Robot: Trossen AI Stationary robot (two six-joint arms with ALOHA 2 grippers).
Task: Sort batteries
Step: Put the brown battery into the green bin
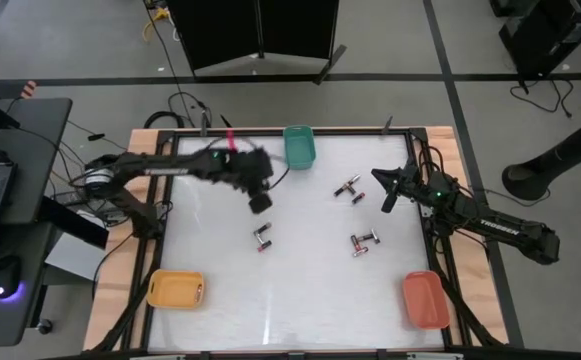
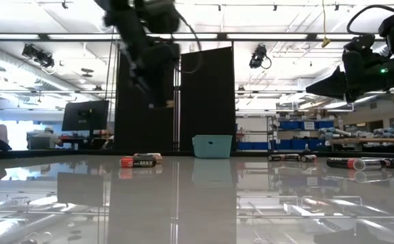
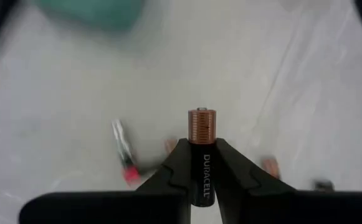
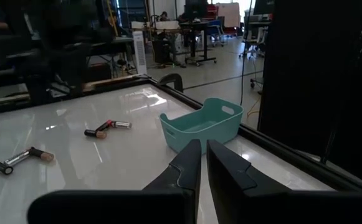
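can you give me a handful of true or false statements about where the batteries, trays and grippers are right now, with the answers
1. The left gripper is clamped on a Duracell battery. True.
2. The teal tray sits at the far edge of the table, between the two arms. True.
3. The right gripper is carrying a battery. False: its fingers are closed together with nothing between them.
4. The orange tray is at the near left corner. False: it is at the near right corner; the yellow tray is at the near left.
5. Loose batteries lie on the table outside any tray. True.
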